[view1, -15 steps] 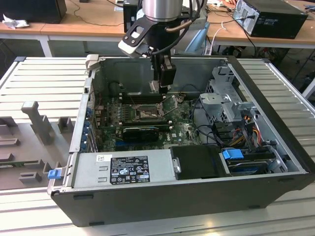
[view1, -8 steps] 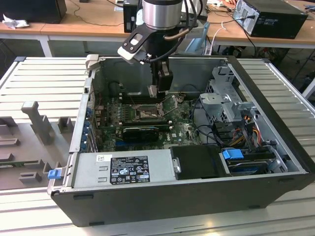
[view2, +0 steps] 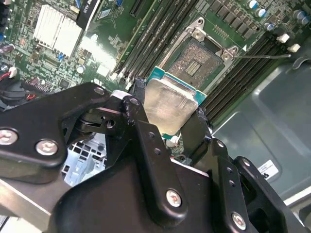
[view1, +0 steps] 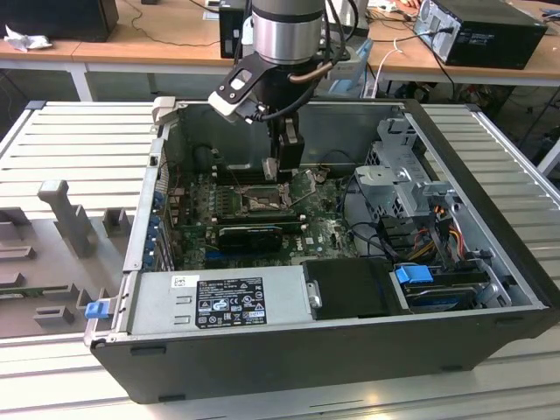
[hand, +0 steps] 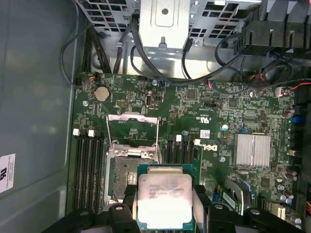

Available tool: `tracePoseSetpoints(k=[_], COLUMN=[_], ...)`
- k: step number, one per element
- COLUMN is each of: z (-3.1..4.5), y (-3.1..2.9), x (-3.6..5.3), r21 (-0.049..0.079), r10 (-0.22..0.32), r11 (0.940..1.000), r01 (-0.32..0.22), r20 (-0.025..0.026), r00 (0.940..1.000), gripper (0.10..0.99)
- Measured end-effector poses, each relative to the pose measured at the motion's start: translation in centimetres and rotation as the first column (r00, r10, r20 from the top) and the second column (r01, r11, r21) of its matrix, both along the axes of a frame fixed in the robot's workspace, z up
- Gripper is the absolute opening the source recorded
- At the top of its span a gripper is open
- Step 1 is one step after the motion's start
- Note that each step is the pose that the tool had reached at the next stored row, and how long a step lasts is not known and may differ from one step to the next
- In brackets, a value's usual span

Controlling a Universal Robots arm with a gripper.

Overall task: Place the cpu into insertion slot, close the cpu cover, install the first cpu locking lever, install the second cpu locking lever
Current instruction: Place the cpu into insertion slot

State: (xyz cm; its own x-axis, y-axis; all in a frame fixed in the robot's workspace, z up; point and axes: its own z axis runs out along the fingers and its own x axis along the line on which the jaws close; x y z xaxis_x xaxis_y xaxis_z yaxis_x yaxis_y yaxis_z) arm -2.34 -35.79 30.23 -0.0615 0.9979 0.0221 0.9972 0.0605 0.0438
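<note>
Holding cpu [hand: 165, 196] by two opposite edges in gripper [view2: 167, 110], closed to chip width, above bare insertion slot [view2: 201, 60]; not seated. Noted cpu cover [hand: 133, 117] swung open. Judged: no step finished; seating, cover, both levers [view2: 257, 56] outstanding.

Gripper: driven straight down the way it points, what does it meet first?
Probably the open insertion slot, via the cpu in the gripper. The cpu hangs above the slot with nothing between them; exact alignment and depth are unclear.

Flat silvery-topped square cpu [hand: 165, 199], green-edged, held level just beside dark-bordered square insertion slot [hand: 124, 180]. Slot empty. Dull silver cpu cover [hand: 132, 117] hinged open at slot's far side.
</note>
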Motion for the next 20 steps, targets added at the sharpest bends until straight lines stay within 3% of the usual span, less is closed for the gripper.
tracePoseSetpoints(k=[6,16,20], z=[-0.61,-3.44,-3.71], y=[0.00,0.07,0.07], x=[0.01,-0.06,-0.30], r21=[0.000,0.000,0.001], r10=[-0.060,-0.063,-0.062], r11=[0.9982,0.9980,0.9981], r01=[0.060,0.063,0.062], r20=[0.0006,0.0009,0.0070], r00=[0.9982,0.9980,0.9980], gripper=[0.537,0.537,0.537])
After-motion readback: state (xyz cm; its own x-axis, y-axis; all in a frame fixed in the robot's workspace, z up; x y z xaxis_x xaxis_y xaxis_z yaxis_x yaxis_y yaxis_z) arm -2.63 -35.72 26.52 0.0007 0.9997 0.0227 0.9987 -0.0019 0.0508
